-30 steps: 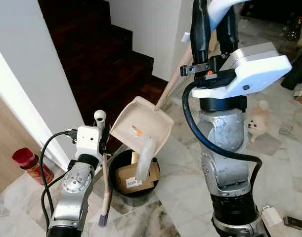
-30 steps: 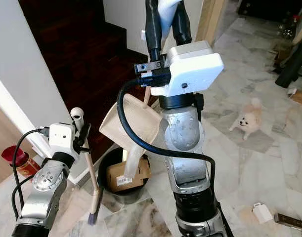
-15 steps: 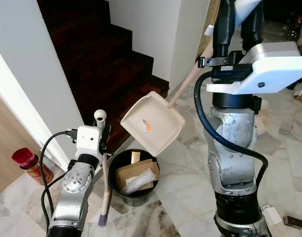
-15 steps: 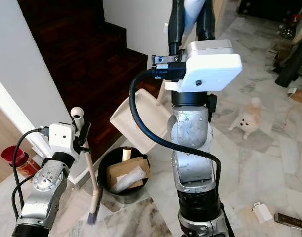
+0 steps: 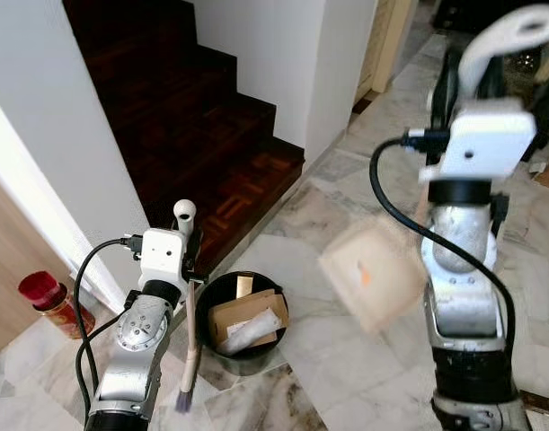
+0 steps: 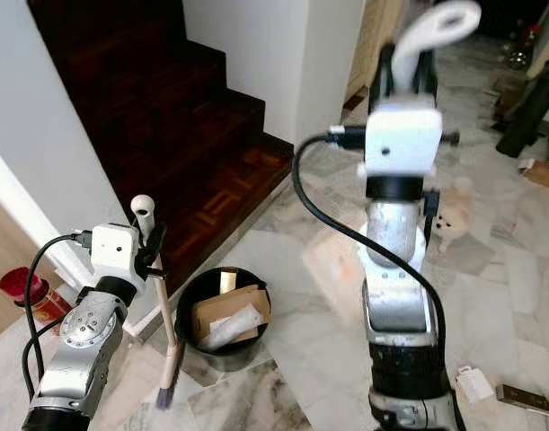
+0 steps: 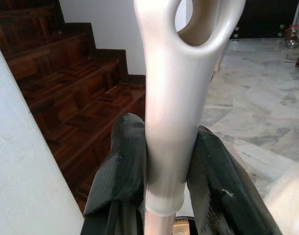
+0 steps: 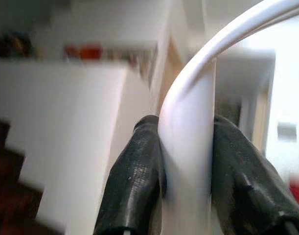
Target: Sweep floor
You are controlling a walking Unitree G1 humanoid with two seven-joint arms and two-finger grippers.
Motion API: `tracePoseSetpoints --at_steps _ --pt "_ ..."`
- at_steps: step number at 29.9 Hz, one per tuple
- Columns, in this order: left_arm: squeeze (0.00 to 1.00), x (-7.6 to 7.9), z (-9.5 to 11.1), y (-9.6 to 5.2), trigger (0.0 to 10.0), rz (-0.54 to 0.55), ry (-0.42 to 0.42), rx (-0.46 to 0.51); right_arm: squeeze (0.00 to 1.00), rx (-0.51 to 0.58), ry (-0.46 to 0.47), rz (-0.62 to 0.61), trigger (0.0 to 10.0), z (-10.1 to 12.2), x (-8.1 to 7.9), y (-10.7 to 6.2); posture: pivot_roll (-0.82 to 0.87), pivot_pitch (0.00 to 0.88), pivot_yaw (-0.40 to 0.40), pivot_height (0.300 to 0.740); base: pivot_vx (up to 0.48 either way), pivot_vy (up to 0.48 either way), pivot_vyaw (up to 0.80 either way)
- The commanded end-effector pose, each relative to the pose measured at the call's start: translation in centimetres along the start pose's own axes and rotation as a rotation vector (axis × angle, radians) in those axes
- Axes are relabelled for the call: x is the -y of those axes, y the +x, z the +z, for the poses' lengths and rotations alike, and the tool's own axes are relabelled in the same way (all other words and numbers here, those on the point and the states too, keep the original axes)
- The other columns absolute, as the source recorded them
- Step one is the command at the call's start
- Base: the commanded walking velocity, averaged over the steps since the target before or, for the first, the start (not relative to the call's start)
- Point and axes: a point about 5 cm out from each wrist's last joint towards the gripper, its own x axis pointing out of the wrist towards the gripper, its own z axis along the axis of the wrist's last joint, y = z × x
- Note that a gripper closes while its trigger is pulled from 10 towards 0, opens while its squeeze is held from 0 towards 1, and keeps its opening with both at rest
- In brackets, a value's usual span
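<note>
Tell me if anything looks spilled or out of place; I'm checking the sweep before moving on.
No spill shows. The cardboard box and pale wrapper sit inside the round black bin. The beige dustpan, held by the right tool, is just a motion blur. A small white dog sits on the marble floor behind that arm.

The floor (image 5: 328, 350) is polished marble with grey and brown veins, lightly glossy. The stairs (image 5: 211, 135) on the far left are dark parquet wood with a soft sheen, beside smooth matt painted walls (image 5: 49, 135). The brush (image 5: 189, 314) has a smooth, glossy cream plastic handle. The bin (image 5: 243, 355) looks like smooth black plastic and holds brown cardboard (image 5: 243, 310). The dustpan (image 5: 373, 274), blurred, reads as matt beige plastic. The arms (image 5: 130, 350) are brushed silver metal.
</note>
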Motion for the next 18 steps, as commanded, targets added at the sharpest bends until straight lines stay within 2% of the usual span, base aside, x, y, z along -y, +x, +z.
tracePoseSetpoints --at_steps 1,2,4,6,14,18 --pt "0.0 0.2 1.0 0.2 10.0 -0.014 -0.011 0.063 0.0 -0.039 0.048 -0.037 10.0 -0.5 0.3 0.0 0.05 0.043 -0.023 0.74 0.0 0.0 0.0" --pt "0.0 0.0 0.9 0.1 10.0 -0.009 -0.012 0.062 0.0 -0.107 0.067 -0.064 10.0 -1.8 0.7 -0.6 0.05 0.039 -0.022 0.74 0.0 0.0 0.0" --pt "0.0 -0.1 0.9 0.0 10.0 -0.004 -0.014 0.061 0.0 -0.159 0.077 -0.083 10.0 -2.9 1.1 -1.1 0.05 0.034 -0.022 0.74 0.0 0.0 0.0" --pt "0.0 -0.4 0.8 -0.2 10.0 0.011 -0.024 0.055 0.0 -0.225 0.04 -0.103 10.0 -4.7 1.9 -2.3 0.05 0.031 -0.021 0.74 0.0 0.0 0.0" --pt "0.0 -1.1 0.6 -0.8 10.0 0.03 -0.036 0.045 0.0 -0.274 -0.036 -0.14 10.0 -6.1 3.9 -3.5 0.04 0.021 -0.018 0.74 0.0 0.0 0.0" --pt "0.0 -1.2 0.3 -1.1 10.0 0.04 -0.05 0.034 0.0 -0.308 -0.04 -0.152 10.0 -7.2 4.5 -4.4 0.04 0.025 -0.019 0.74 0.0 0.0 0.0"
